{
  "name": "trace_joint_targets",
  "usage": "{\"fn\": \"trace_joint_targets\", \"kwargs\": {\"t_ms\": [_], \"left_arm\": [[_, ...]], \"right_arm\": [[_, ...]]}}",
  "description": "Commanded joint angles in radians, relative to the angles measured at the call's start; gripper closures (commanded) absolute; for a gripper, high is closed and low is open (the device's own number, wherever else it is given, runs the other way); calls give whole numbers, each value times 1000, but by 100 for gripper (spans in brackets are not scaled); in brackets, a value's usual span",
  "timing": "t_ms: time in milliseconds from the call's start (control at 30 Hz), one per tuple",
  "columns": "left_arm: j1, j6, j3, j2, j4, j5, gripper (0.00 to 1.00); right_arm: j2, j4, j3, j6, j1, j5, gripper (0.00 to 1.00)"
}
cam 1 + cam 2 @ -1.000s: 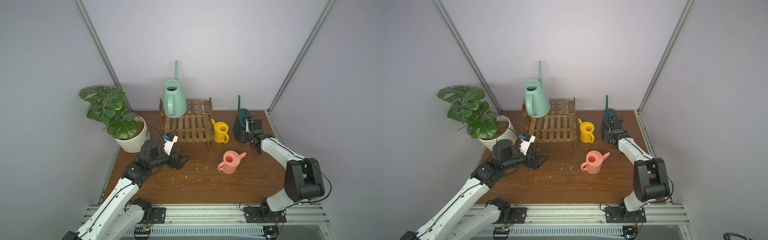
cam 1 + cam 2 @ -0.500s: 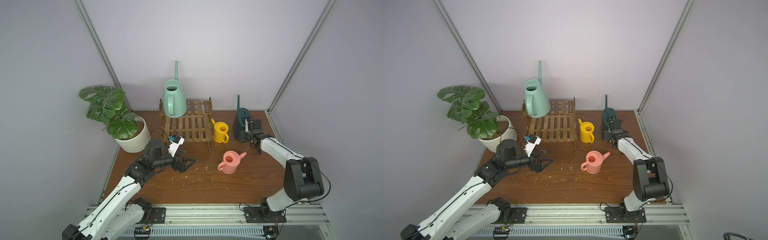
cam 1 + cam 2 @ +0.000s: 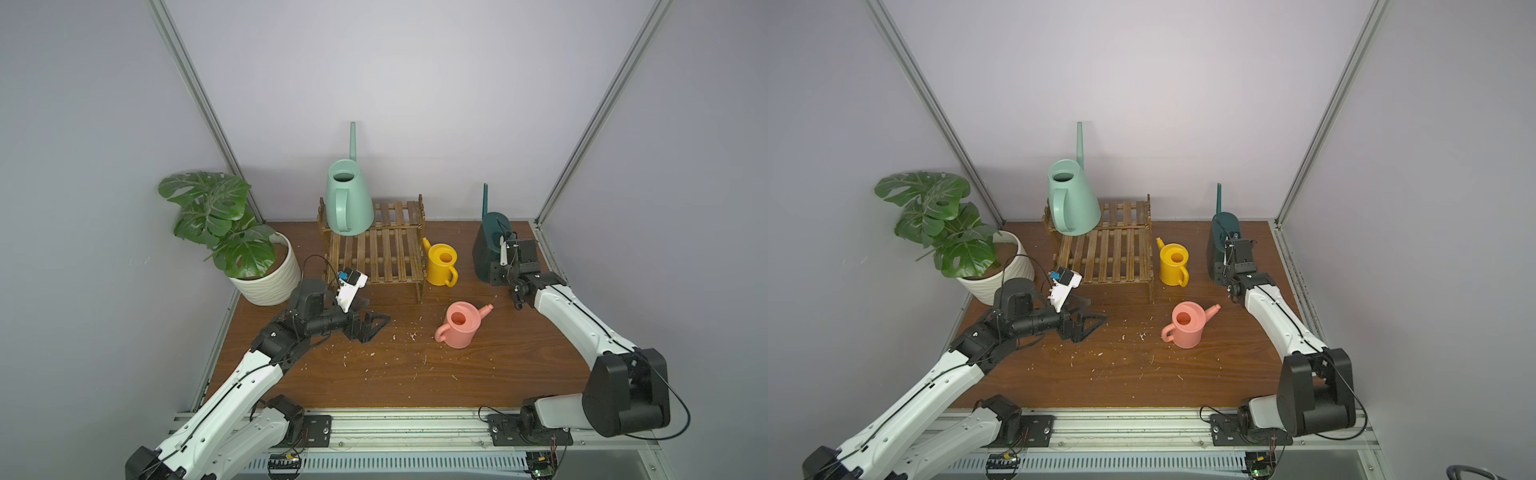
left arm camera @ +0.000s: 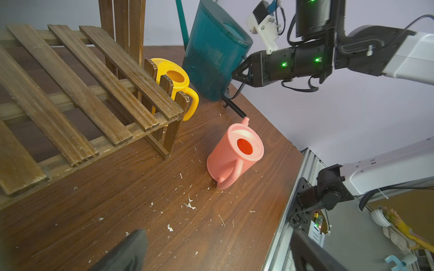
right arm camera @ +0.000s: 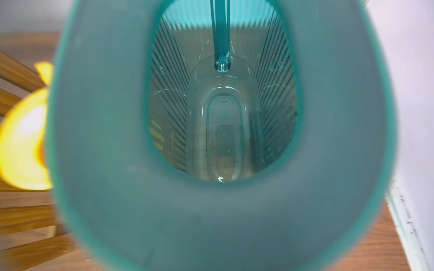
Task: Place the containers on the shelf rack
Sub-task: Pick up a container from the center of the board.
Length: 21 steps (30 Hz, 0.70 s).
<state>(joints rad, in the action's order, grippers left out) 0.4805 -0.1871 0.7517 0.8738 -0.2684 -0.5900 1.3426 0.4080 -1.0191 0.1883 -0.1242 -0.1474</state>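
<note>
The mint-green can [image 3: 348, 199] stands on the left of the upper tier of the shelf rack [image 3: 386, 253]. On the table to the right of the rack stands the yellow can [image 3: 442, 266]. The pink can [image 3: 461, 326] is nearer the front. My right gripper [image 3: 500, 268] is shut on the rear of the dark-teal can [image 3: 488, 245], which is lifted just off the table at the right wall. That can's top [image 5: 211, 211] fills the right wrist view and hides the jaws. My left gripper [image 3: 371, 327] hangs open and empty high over the table, left of the pink can [image 4: 234, 154].
A white ribbed pot with a leafy plant [image 3: 270, 274] stands at the left wall, behind my left arm. White flecks [image 3: 411, 336] are scattered on the wooden table [image 3: 519, 365]. A metal rail [image 3: 415, 424] runs along the front edge.
My left gripper has barely moved, still open. The right arm has stayed at the dark-teal can.
</note>
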Motion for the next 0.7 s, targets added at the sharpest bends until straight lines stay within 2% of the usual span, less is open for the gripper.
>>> {"fn": "trace_joint_targets", "kwargs": {"t_ms": [0,367,667], "left_arm": [[8,-7,12,-1,16,9,2],[8,-18,12,-3,15,10,2],[9,-18,18,-4,15,10,2]], "right_arm": [[-84,-31,-30,21,-10,-31,99],[-215,107,-157,82,-122,-102,100],[-236,198,-266,141,-252,-175,100]]}}
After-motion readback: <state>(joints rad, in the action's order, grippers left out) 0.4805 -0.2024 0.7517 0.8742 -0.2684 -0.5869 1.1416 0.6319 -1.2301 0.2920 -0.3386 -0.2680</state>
